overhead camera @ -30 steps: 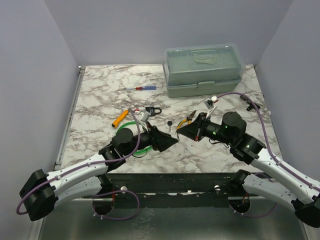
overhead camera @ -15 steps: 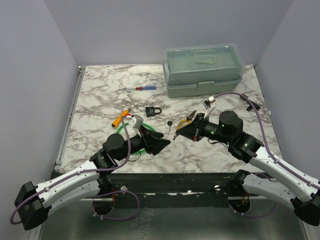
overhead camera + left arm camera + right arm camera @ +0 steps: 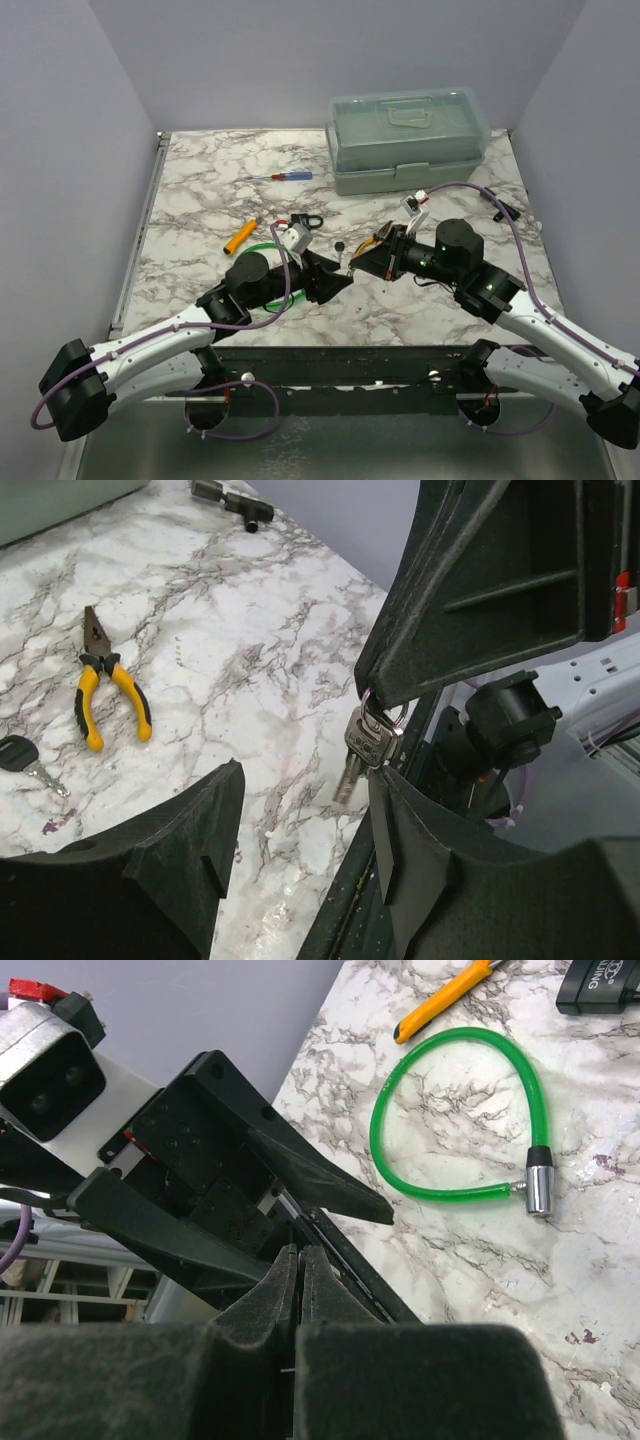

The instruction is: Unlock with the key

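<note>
One tiny key (image 3: 15, 753) with a dark round head lies flat on the table (image 3: 200, 190), just beside the yellow pliers (image 3: 110, 685), and nothing is touching it. Close by, the right gripper (image 3: 375, 693) has its fingers pressed together on the ring of some silver keys (image 3: 365, 742), which dangle off its tip, clear of the table. The left gripper (image 3: 305, 775) sits right under that, fingers apart and gripping nothing. The silver keys hang in the gap, up against one finger's inner edge, though it's hard to say whether they actually touch it. From the top view the two grippers meet nose to nose around the front middle of the table, with the dark-headed key a little behind them. Further left there's a green cable lock (image 3: 460, 1110), a black padlock (image 3: 308, 221) and an orange tool (image 3: 240, 237). Way at the back sit a screwdriver (image 3: 285, 176) and a closed green toolbox (image 3: 408, 140).
</note>
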Available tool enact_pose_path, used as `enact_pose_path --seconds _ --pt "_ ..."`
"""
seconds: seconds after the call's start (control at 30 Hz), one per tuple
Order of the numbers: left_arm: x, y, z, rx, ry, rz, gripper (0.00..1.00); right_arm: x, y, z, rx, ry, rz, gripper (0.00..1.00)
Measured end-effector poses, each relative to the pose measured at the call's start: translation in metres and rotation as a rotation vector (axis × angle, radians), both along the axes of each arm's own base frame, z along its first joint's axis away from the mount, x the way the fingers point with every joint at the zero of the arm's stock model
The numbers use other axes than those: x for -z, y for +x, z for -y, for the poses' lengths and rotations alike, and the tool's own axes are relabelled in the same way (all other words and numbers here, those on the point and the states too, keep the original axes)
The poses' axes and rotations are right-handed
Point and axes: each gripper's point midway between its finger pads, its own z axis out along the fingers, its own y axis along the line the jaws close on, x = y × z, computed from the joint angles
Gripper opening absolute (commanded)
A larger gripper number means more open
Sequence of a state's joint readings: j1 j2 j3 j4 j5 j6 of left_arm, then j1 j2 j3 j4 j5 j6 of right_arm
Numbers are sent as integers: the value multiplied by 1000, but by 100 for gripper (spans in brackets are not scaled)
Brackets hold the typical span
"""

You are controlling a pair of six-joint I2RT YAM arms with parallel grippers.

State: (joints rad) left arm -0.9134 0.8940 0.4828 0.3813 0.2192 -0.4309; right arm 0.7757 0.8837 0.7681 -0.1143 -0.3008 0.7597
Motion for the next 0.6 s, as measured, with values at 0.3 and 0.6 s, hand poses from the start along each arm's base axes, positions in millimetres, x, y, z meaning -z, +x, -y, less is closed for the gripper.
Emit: enact_pose_path --seconds 0.3,0.6 --pt "2 -2 4 24 4 9 49 0 0 0 0 1 -2 0" --pt "1 -1 9 36 -3 30 7 -1 -1 0 1 7 -12 0"
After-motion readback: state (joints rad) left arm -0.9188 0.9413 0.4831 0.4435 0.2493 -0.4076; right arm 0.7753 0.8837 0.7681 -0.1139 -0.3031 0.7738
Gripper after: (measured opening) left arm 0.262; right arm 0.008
